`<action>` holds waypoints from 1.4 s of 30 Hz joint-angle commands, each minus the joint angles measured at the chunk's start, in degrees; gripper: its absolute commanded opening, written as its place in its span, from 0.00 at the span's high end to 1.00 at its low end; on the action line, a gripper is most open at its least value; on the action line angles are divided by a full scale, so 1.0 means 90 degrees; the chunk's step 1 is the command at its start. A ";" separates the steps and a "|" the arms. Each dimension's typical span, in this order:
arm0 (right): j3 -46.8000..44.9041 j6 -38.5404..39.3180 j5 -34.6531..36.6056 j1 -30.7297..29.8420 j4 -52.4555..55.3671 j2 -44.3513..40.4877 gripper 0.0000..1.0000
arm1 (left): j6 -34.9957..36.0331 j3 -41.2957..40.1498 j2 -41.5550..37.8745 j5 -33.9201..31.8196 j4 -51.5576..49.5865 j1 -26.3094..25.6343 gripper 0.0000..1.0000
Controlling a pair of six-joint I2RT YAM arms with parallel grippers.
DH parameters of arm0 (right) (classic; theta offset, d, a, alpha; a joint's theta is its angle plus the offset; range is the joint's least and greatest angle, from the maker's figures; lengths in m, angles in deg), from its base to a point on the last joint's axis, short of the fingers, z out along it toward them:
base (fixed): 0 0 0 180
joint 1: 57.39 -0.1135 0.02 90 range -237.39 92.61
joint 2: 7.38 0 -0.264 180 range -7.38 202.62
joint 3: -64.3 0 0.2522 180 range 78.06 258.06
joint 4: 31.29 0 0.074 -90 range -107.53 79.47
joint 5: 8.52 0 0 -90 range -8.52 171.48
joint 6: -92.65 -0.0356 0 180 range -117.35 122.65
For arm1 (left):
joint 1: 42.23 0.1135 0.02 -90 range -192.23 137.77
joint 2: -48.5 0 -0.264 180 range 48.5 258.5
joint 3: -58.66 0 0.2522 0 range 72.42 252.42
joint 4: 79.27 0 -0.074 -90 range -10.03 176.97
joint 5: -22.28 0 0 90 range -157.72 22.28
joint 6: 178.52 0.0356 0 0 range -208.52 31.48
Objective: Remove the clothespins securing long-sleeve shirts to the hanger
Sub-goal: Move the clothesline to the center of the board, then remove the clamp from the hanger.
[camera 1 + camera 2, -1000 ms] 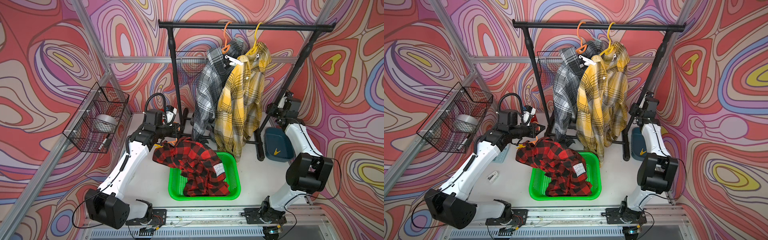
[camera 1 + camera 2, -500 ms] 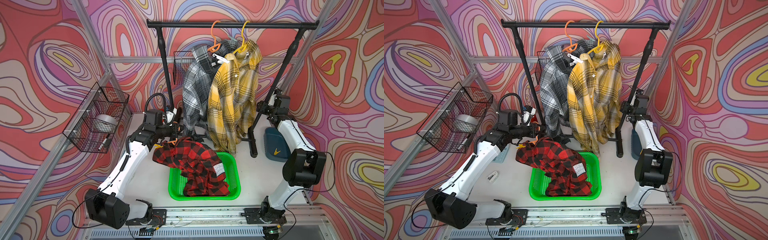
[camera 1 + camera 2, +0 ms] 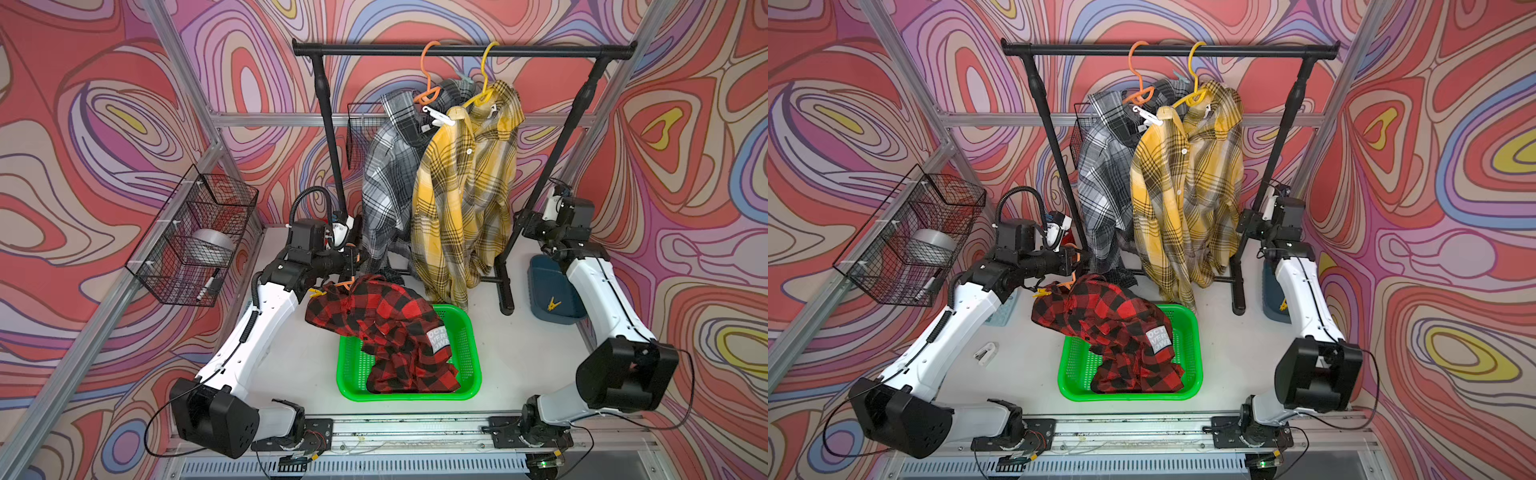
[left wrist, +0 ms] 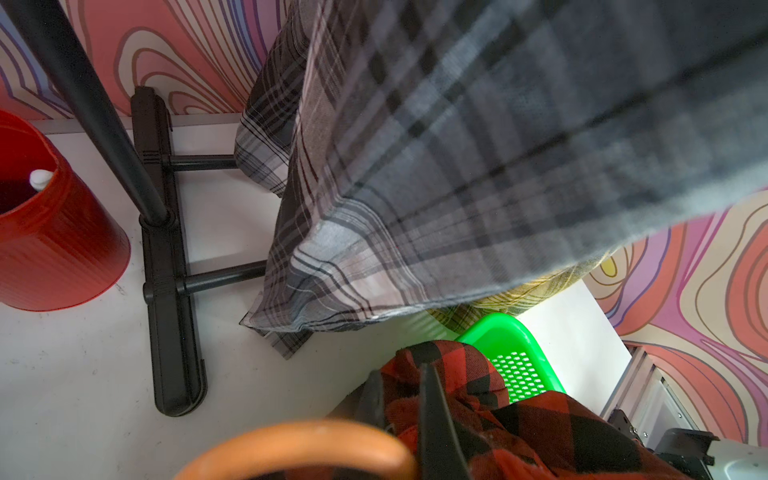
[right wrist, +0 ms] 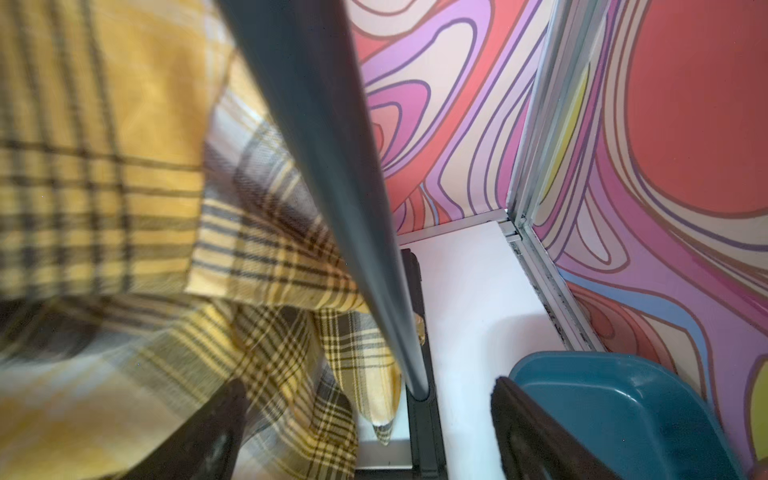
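Jaws at left pinch an orange plastic hanger [image 4: 299,436], holding its red-and-black check shirt [image 3: 374,316] up for unpinning; right jaws gape by black rack post [image 5: 328,166].

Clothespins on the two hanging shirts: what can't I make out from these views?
Pale green clothespin, top views: tiny, partly behind the grey shirt collar.
Yellow shirt, far shoulder, top views: hidden by its own fabric.
Wrist views: only shirt hems, partly blurred; no clothespins in frame.
Left gripper, left wrist view: what it clamps is cut off at the edge.
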 commanded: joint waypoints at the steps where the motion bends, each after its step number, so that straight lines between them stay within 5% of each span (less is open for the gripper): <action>1: -0.0384 -0.0053 -0.0857 -0.0051 0.0367 -0.0696 0.08 | 0.0049 0.0000 -0.0139 -0.0061 0.0199 0.0035 1.00; 5: -0.0157 0.0400 -0.1237 -0.0815 0.0849 -0.1290 0.10 | 0.0050 -0.0032 -0.0159 -0.0018 0.0280 0.0034 1.00; 13: 0.2503 0.1534 -0.0325 -0.4468 0.3177 -0.0161 0.11 | 0.0145 -0.0079 -0.0240 0.0010 0.0440 0.0036 1.00; 19: 0.3521 0.1550 -0.0464 -0.5619 0.4324 0.0668 0.15 | 0.0235 -0.0122 -0.0465 -0.0115 0.0508 0.0039 1.00; 34: 0.3301 0.1324 -0.0136 -0.6366 0.4503 0.1510 0.32 | 0.0162 -0.0191 -0.0721 0.0084 0.0808 0.0034 1.00; 42: 0.2825 0.1305 -0.0171 -0.6379 0.4131 0.1423 0.80 | 0.0091 -0.0309 -0.0900 0.0346 0.1258 0.0035 1.00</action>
